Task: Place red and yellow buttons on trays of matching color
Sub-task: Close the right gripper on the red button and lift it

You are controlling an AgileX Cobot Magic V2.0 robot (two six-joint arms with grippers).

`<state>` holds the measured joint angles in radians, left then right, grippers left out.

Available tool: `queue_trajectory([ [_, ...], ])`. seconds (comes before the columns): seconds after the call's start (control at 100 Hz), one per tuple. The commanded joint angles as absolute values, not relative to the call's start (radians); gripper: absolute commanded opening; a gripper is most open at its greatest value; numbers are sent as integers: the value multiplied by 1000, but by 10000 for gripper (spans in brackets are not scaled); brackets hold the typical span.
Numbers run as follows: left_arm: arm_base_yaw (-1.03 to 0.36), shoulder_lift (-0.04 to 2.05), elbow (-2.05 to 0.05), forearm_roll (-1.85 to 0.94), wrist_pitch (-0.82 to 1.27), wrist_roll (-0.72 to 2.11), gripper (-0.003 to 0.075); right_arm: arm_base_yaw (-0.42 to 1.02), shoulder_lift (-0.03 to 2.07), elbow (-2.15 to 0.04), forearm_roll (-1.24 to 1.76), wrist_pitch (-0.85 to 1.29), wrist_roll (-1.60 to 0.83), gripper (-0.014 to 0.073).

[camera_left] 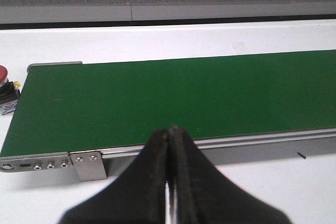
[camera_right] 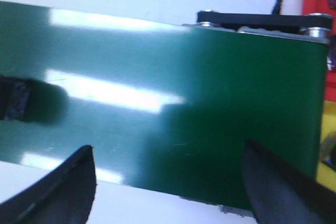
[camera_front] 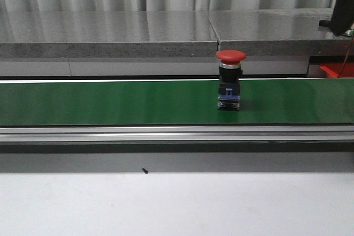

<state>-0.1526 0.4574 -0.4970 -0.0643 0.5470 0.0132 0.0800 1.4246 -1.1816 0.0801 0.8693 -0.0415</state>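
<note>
1. A red button (camera_front: pixel 230 78) stands upright on a green belt (camera_front: pixel 110 102), right of the belt's middle in the front view. Its long axis runs straight up, with the round red cap on top, a silver collar under it, then a black body and a blue base touching the belt.
2. The belt is a long band lying across the view from left to right. A silver rail (camera_front: pixel 166 132) runs along its near edge, and a white table (camera_front: pixel 177 203) spreads in front of that.
3. Behind the belt sits a long grey stone-like ledge (camera_front: pixel 110 31), with pale curtains above it.
4. At the far right, beyond the belt, a small piece of a red tray (camera_front: pixel 336 70) shows.
5. A dark part of the right arm (camera_front: pixel 340 17) reaches in at the upper right corner of the front view, well apart from the button.
6. The right gripper (camera_right: pixel 168 182) hovers over the belt with its 2 fingers spread wide and nothing between them.
7. The left gripper (camera_left: pixel 170 140) is above the belt's near edge with its 2 fingers pressed together, holding nothing.
8. In the left wrist view a second red button (camera_left: pixel 5 90) stands just off the end of the belt, on the white table.
9. A tiny dark speck (camera_front: pixel 145 171) lies on the table in front of the rail.
</note>
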Motion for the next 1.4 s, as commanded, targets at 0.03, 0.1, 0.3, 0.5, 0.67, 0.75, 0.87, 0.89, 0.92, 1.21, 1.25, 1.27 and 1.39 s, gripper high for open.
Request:
queue_trajectory([
  [0.03, -162, 460, -525, -68, 470, 6, -18, 122, 1394, -1206, 106, 840, -69, 569],
  [0.1, -162, 460, -525, -68, 470, 6, -18, 145, 1405, -1206, 141, 852, -95, 569],
  [0.3, -162, 460, -525, -68, 470, 6, -18, 194, 1446, -1206, 203, 883, -206, 569],
  [0.5, -162, 460, -525, -68, 470, 6, -19, 236, 1503, -1238, 204, 875, -232, 569],
  [0.67, -162, 460, -525, -68, 470, 6, -19, 261, 1568, -1288, 204, 877, -262, 569],
  [0.75, -162, 460, -525, -68, 470, 6, -18, 266, 1595, -1309, 204, 874, -262, 569],
  [0.87, -162, 460, -525, -68, 470, 6, -18, 267, 1636, -1339, 204, 851, -262, 569],
  [0.89, -162, 460, -525, -68, 470, 6, -18, 267, 1640, -1341, 204, 844, -262, 569],
  [0.92, -162, 460, -525, -68, 470, 6, -18, 267, 1649, -1344, 204, 831, -262, 565],
  [1.21, -162, 460, -525, -68, 470, 6, -18, 267, 1665, -1346, 204, 796, -262, 274],
  [1.25, -162, 460, -525, -68, 470, 6, -19, 267, 1663, -1346, 204, 790, -261, 249],
  [1.27, -162, 460, -525, -68, 470, 6, -19, 267, 1662, -1346, 204, 788, -261, 241],
  [1.39, -162, 460, -525, -68, 470, 6, -18, 267, 1655, -1346, 204, 781, -254, 234],
])
